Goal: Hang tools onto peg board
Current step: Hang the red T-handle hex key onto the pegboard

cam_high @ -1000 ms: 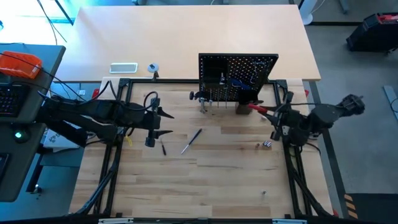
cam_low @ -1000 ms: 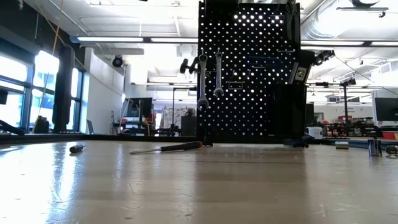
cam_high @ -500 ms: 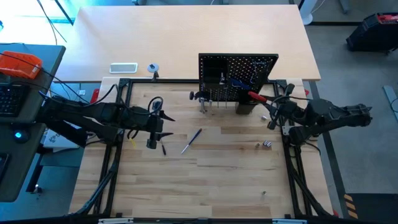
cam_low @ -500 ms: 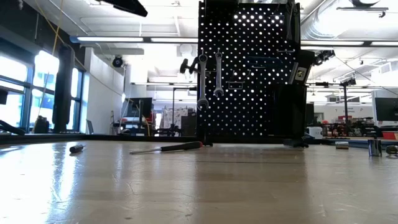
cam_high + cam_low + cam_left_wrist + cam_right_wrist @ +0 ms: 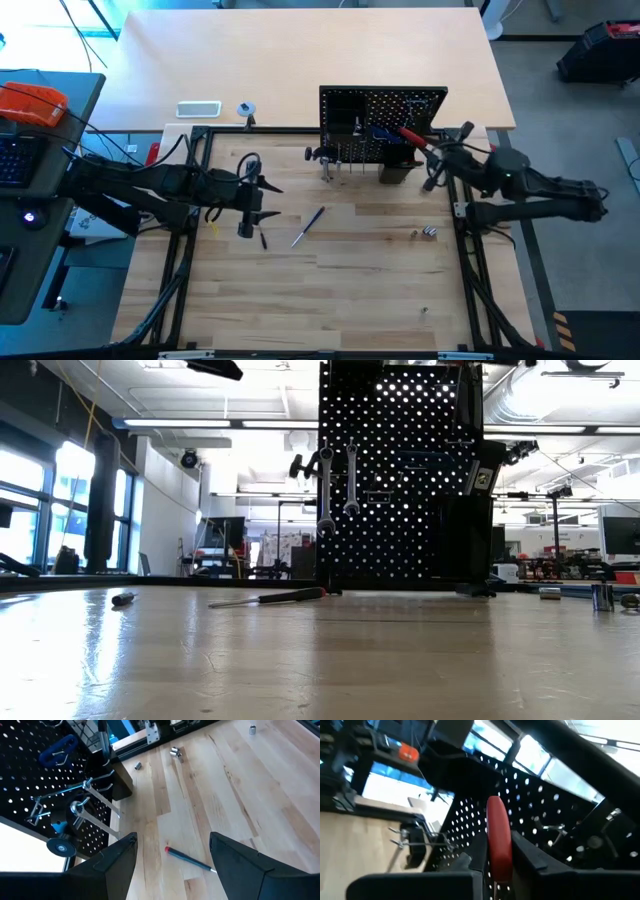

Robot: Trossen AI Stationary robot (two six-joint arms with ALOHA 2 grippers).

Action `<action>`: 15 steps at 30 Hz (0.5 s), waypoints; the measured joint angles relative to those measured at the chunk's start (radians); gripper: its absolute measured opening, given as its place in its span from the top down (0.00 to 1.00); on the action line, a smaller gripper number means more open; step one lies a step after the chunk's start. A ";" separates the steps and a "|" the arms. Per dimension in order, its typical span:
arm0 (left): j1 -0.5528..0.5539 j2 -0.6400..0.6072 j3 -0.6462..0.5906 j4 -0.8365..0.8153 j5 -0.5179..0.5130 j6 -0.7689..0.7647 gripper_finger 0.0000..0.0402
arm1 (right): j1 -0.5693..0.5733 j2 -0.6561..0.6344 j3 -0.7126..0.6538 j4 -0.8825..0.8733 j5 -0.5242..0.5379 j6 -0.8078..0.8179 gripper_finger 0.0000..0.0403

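The right gripper, fingers clamped on the red-handled screwdriver, has swung up to the peg board at 12 o'clock, nearing a hang, while the left gripper waits at 9 o'clock over the surface, fingers wide and empty.

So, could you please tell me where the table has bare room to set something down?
The near table is bare, bar one bit. Crowded: the peg board's foot, where the right gripper holds a red-handled tool, and mid-table around the screwdriver by the left gripper.

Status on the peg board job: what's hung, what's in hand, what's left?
Done: two wrenches hang on the peg board.
In hand: the right gripper holds a red-handled tool at the board's right side.
Left: a screwdriver, a small dark bit and small metal pieces lie on the table; the left gripper hangs open above the dark bit.
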 joint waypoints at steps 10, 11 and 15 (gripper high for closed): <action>0.000 0.000 0.000 -0.008 0.000 -0.020 0.40 | -0.086 0.063 0.000 0.052 -0.028 -0.007 0.90; 0.000 0.000 0.000 -0.011 0.000 -0.020 0.40 | -0.088 0.063 0.000 0.058 -0.028 -0.011 0.90; 0.000 0.000 0.000 -0.012 0.000 -0.019 0.40 | -0.089 0.065 0.001 0.055 0.027 -0.026 0.90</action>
